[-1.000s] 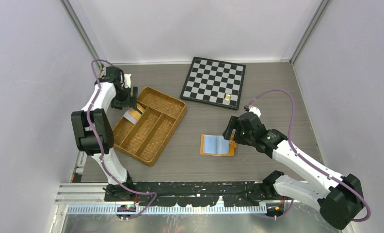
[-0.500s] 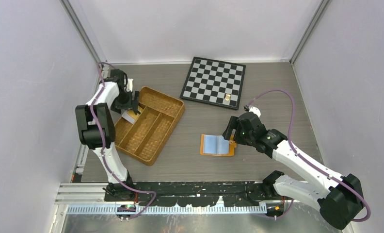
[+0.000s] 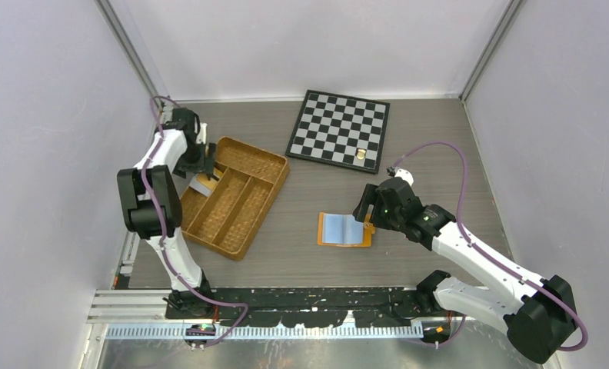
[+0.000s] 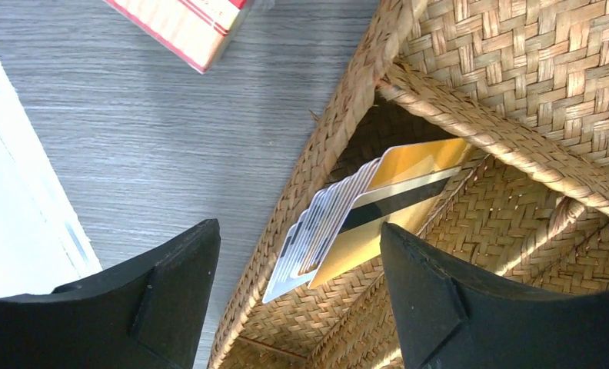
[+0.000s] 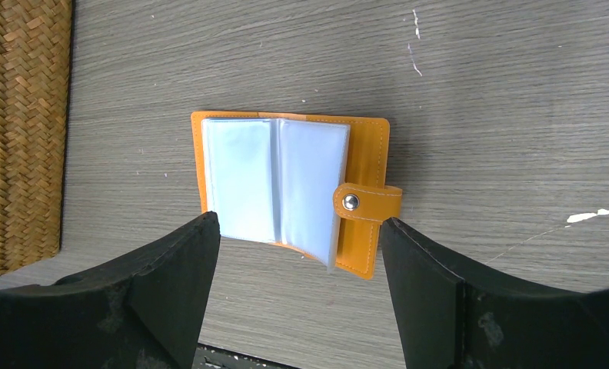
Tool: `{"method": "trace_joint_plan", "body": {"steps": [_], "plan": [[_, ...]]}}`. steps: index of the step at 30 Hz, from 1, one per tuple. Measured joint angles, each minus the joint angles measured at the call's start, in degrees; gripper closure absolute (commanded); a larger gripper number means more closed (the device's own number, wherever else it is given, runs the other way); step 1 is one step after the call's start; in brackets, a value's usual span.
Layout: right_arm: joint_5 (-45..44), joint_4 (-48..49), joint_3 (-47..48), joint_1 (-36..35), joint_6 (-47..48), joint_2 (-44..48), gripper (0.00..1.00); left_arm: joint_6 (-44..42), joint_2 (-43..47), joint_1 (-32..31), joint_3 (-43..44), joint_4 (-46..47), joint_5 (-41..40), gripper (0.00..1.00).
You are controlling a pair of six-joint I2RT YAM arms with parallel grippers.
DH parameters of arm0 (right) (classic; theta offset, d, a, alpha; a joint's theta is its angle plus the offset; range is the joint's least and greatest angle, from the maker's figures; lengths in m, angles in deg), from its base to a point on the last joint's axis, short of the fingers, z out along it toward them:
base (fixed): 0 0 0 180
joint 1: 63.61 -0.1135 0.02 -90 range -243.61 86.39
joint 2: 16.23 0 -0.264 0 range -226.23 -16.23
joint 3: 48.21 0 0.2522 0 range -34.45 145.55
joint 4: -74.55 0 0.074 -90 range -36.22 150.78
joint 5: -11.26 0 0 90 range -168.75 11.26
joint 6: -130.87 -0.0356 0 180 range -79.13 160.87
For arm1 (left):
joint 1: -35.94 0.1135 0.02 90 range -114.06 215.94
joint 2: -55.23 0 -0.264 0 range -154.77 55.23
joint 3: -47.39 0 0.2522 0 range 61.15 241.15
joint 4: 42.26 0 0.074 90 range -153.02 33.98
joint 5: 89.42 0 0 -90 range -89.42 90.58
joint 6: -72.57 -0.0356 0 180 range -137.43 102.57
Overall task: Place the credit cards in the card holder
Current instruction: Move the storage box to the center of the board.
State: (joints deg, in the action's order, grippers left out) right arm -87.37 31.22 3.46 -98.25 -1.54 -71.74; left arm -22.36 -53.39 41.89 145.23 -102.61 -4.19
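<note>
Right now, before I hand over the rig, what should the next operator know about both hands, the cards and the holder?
Left hand: open, holding nothing, poised over the fanned stack of plastic credit cards, gold one on top, leaning inside the rim of the brown woven tray.
Right hand: open, empty, above the orange folding card holder, which lies open on the table, clear sleeves up.
Done: holder open.
Left: grasp the cards, carry them over, slide them in.

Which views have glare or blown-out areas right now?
Left wrist: the left edge is blown out white, and the top gold face of the credit cards in the woven tray catches a bright sheen. Right wrist: even light, card holder sharp. Top external: diffuse, only soft shadows.
</note>
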Motion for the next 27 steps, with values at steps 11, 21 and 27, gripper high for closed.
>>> {"method": "trace_joint_plan", "body": {"steps": [11, 21, 27], "plan": [[0.00, 0.00, 0.00, 0.00, -0.02, 0.00, 0.19, 0.07, 3.21, 0.76, -0.02, 0.07, -1.20, 0.44], [0.00, -0.02, 0.00, 0.00, -0.09, 0.00, 0.19, 0.04, 3.32, 0.79, -0.35, 0.20, 0.13, 0.36], [0.00, 0.00, -0.07, 0.00, -0.22, 0.00, 0.19, -0.02, 4.48, 0.85, -2.23, 0.70, 6.54, 0.12]]}}
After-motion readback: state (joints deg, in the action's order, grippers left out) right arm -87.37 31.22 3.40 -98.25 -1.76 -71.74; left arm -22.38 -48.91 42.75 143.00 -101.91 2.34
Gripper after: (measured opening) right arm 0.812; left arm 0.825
